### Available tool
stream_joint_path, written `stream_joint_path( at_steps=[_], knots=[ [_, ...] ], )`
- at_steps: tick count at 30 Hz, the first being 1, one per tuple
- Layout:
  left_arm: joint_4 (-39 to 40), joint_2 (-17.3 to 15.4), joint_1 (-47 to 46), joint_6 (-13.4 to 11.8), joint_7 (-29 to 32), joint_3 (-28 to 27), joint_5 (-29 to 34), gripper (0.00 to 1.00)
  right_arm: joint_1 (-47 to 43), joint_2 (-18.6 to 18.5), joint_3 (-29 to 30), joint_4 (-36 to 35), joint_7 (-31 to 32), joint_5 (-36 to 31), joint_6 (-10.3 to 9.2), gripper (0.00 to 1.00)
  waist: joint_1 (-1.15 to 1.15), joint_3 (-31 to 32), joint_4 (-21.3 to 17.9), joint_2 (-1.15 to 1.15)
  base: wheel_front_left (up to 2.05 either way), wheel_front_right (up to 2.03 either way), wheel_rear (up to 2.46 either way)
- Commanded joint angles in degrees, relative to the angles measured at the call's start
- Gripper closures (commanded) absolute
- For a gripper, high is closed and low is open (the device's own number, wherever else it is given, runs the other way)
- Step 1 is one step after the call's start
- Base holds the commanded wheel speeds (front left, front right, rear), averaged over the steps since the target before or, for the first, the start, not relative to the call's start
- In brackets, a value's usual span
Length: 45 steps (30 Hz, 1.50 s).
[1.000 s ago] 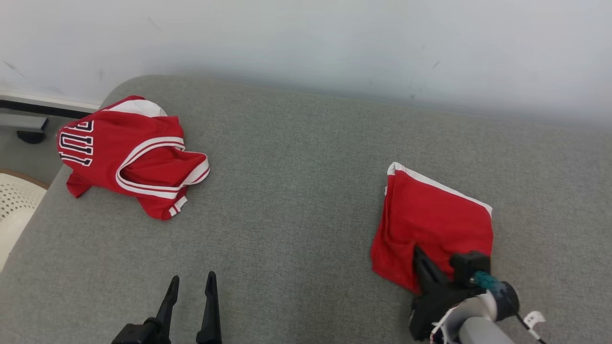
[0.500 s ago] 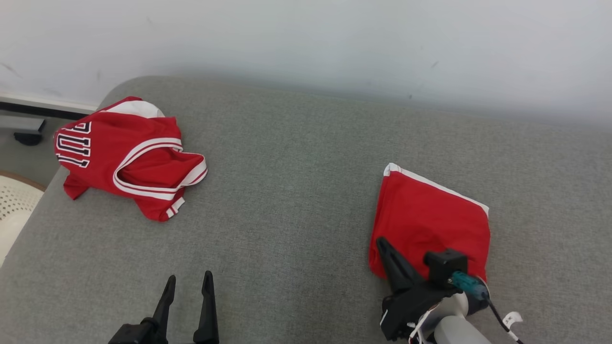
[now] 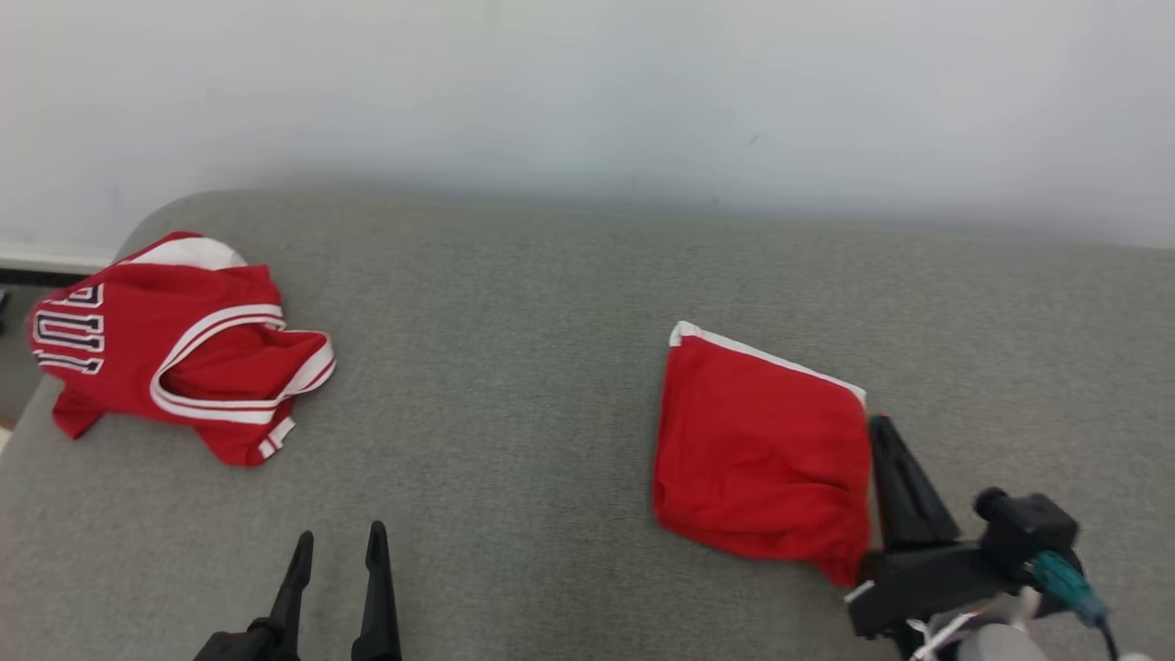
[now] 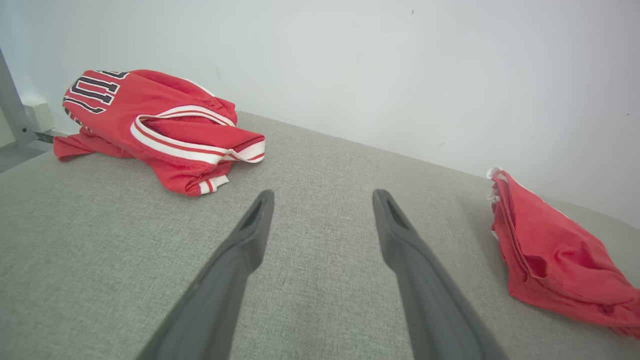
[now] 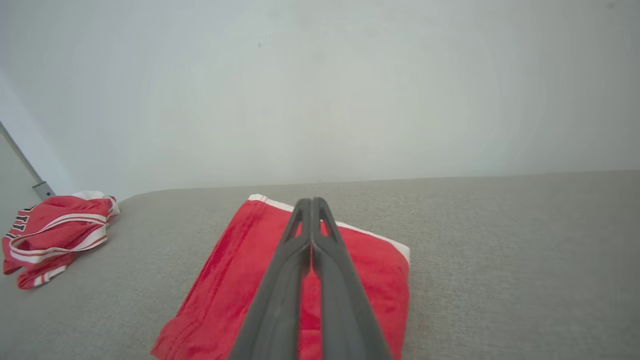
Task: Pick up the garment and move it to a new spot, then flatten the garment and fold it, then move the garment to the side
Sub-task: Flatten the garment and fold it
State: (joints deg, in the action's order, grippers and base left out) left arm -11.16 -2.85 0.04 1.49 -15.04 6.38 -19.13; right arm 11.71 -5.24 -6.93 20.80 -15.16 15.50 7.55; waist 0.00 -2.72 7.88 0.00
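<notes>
Well off to the left of your left tool point(image 3: 339, 534) point(image 4: 323, 195), and farther from you than its tips, a red jersey point(image 3: 174, 349) point(image 4: 160, 125) point(image 5: 55, 230) lies crumpled on the grey fabric surface point(image 3: 514, 367). White and red trim loops round one opening, and dark-edged lettering runs along its left end (too little of it shows to read). The left tool itself sits low and near you, its two dark fingers spread wide with bare grey fabric between and beneath them, holding nothing.

To the right of that tool, well apart from it, you have the folded red garment point(image 3: 757, 450) point(image 4: 545, 250) point(image 5: 225, 290). It rests flat as a rough square, with a white band along its far edge and its near edge slightly rumpled.

Your right tool point(image 3: 883, 427) point(image 5: 311, 201) is just beside the garment's right edge, fingers pressed together and pointing away from you toward the white wall point(image 3: 587, 83). Nothing is pinched between them. Whether the fingers touch the cloth, you cannot tell from here.
</notes>
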Motion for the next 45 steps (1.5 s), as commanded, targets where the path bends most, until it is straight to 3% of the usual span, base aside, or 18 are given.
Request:
stream_joint_path(
  at_steps=[1, 10, 12, 13, 14, 15, 16, 30, 45],
  knots=[
    [0.5, -0.1, 1.1, -0.1, -0.1, -0.6, 1.0, 0.00, -2.0, -0.4, 2.0, -1.7, 0.0, -0.5, -0.10, 1.00, 0.00, 0.8, -2.4, 0.00, 0.00, 0.00, 0.00],
    [1.7, -0.1, 2.8, 1.0, -0.1, -3.0, 5.5, 0.00, -9.3, 1.0, 9.0, -7.5, 0.0, -1.7, -0.10, 1.00, 0.00, 1.8, -6.7, 0.00, 0.00, 0.00, 0.00],
    [2.1, -0.1, 2.9, 0.8, -0.1, -3.5, 6.9, 0.00, -10.6, 1.3, 10.1, -8.3, 0.0, -2.0, -0.10, 0.60, 0.00, 2.1, -6.8, 0.00, 0.00, 0.00, 0.00],
    [2.0, -0.1, 3.3, 0.9, -0.1, -3.7, 7.6, 0.00, -11.3, 1.5, 10.5, -8.4, 0.0, -2.2, -0.10, 0.53, 0.00, 2.2, -6.9, 0.00, 0.00, 0.00, 0.00],
    [2.2, -0.1, 3.5, 0.9, -0.1, -4.1, 8.0, 0.00, -12.2, 1.7, 10.7, -8.6, 0.0, -2.5, -0.10, 0.18, 0.00, 2.4, -6.9, 0.00, 0.00, 0.00, 0.00],
    [2.2, -0.1, 3.5, 0.9, -0.1, -4.1, 8.0, 0.00, -12.2, 1.7, 10.7, -8.6, 0.0, -2.5, -0.10, 0.18, 0.00, 2.4, -6.9, 0.00, 0.00, 0.00, 0.00],
    [2.4, -0.1, 3.9, 1.1, -0.1, -4.7, 9.0, 0.00, -13.5, 2.0, 11.3, -9.3, 0.0, -2.9, -0.10, 0.00, 0.00, 2.8, -6.8, 0.00, 0.00, 0.00, 0.00],
    [4.0, -0.1, 6.4, 1.0, -0.1, -5.3, 12.9, 0.00, -19.3, 2.3, 9.4, -9.9, 0.0, -4.9, -0.10, 0.00, 0.00, 4.4, -5.9, 0.00, 0.00, 0.00, 0.00],
    [4.1, -0.1, 7.0, 0.3, -0.1, -5.5, 13.0, 0.00, -19.6, 2.3, 8.8, -9.5, 0.0, -5.3, -0.10, 0.00, 0.00, 4.6, -5.6, 0.00, 0.00, 0.00, 0.00]
  ],
)
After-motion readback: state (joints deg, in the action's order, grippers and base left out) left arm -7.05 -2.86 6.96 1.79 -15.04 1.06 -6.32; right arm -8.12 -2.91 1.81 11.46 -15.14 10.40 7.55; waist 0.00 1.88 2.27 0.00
